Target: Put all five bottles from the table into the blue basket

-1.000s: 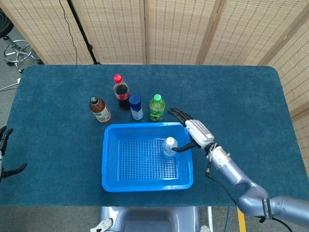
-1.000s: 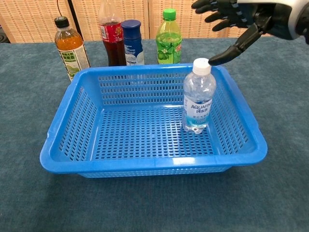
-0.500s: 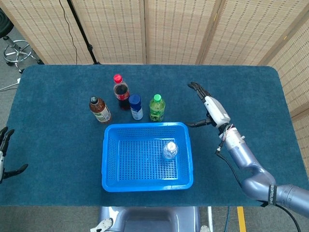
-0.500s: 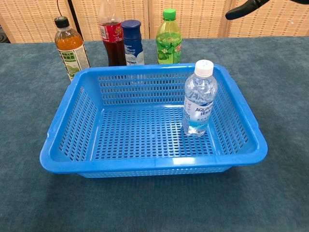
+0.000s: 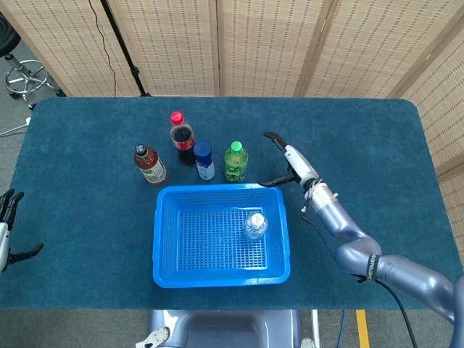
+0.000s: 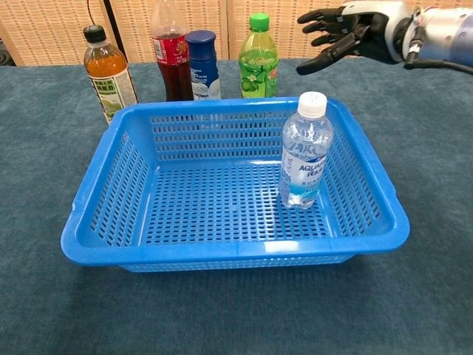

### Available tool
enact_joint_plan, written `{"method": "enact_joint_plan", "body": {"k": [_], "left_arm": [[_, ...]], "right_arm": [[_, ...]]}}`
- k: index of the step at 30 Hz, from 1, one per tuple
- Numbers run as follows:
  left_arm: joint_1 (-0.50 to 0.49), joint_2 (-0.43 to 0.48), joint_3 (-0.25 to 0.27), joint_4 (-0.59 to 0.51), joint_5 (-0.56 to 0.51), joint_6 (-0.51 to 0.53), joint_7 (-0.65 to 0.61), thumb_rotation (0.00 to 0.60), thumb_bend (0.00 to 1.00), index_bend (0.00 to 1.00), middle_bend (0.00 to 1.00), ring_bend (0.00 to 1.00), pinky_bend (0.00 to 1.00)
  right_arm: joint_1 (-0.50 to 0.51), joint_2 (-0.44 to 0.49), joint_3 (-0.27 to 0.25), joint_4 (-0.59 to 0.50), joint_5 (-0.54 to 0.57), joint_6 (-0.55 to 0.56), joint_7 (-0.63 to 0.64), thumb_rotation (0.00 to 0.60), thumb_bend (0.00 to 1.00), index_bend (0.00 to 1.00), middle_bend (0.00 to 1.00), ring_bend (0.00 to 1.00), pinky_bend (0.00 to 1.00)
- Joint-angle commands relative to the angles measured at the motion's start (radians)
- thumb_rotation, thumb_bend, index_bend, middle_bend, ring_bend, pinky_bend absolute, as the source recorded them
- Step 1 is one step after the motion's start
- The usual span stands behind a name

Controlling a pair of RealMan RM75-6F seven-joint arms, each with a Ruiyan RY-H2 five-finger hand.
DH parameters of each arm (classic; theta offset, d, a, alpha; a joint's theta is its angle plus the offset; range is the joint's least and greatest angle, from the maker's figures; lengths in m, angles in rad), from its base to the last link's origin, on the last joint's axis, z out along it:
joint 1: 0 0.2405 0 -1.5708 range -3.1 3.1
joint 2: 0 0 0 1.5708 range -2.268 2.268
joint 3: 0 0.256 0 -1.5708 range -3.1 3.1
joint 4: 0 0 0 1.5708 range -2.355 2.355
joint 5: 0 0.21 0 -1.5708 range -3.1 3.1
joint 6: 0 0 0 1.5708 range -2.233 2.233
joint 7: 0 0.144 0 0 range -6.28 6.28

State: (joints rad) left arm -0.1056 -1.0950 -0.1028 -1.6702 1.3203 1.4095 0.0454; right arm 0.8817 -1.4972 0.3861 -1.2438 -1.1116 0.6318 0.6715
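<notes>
Right hand [image 5: 284, 161] is seen spread wide and holding nothing, raised just to the right of the green bottle [image 5: 235, 161], with thumb and fingers apart and the opening turned leftward toward that bottle. Left hand [image 5: 9, 228] is seen only at the far left counter edge, fingers apart and nothing in it, well apart from every bottle. One clear water bottle [image 6: 304, 151] is already stood upright in the right part of the blue basket [image 6: 235, 251]. Four bottles are left on the counter [image 5: 362, 145] in a row just beyond the basket's far rim: from left to right the tea bottle [image 5: 150, 164], the red-capped bottle [image 5: 181, 137], the blue-capped bottle [image 5: 204, 160] and the green bottle. All are upright, their long axes vertical. The green bottle is judged the likely next pick, since it lies directly left of the right hand, nearest to it, and a sideways approach at mid-height would be called for.
</notes>
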Motion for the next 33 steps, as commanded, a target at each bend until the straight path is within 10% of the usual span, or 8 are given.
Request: {"method": "enact_joint_plan", "body": {"k": [1, 21, 25, 33], "left_arm": [[-0.006, -0.003, -0.006, 0.003, -0.014, -0.011, 0.007, 0.6, 0.12, 0.0, 0.0, 0.0, 0.0], [-0.034, -0.025, -0.027, 0.015, -0.093, -0.055, 0.055, 0.6, 0.12, 0.0, 0.0, 0.0, 0.0], [-0.036, -0.026, -0.03, 0.016, -0.103, -0.059, 0.055, 0.6, 0.12, 0.0, 0.0, 0.0, 0.0], [-0.035, -0.022, -0.033, 0.018, -0.108, -0.058, 0.044, 0.6, 0.12, 0.0, 0.0, 0.0, 0.0]], "right_arm": [[0.037, -0.06, 0.004, 0.06, -0.022, -0.027, 0.03, 0.6, 0.0, 0.0, 0.0, 0.0, 0.0], [0.181, -0.328, 0.09, 0.373, 0.026, -0.028, 0.042, 0.6, 0.0, 0.01, 0.0, 0.0, 0.04], [0.203, -0.374, 0.108, 0.436, 0.056, -0.003, -0.002, 0.6, 0.0, 0.14, 0.16, 0.06, 0.2], [0.23, -0.456, 0.167, 0.521, 0.143, 0.068, -0.088, 0.6, 0.0, 0.57, 0.65, 0.61, 0.76]]}}
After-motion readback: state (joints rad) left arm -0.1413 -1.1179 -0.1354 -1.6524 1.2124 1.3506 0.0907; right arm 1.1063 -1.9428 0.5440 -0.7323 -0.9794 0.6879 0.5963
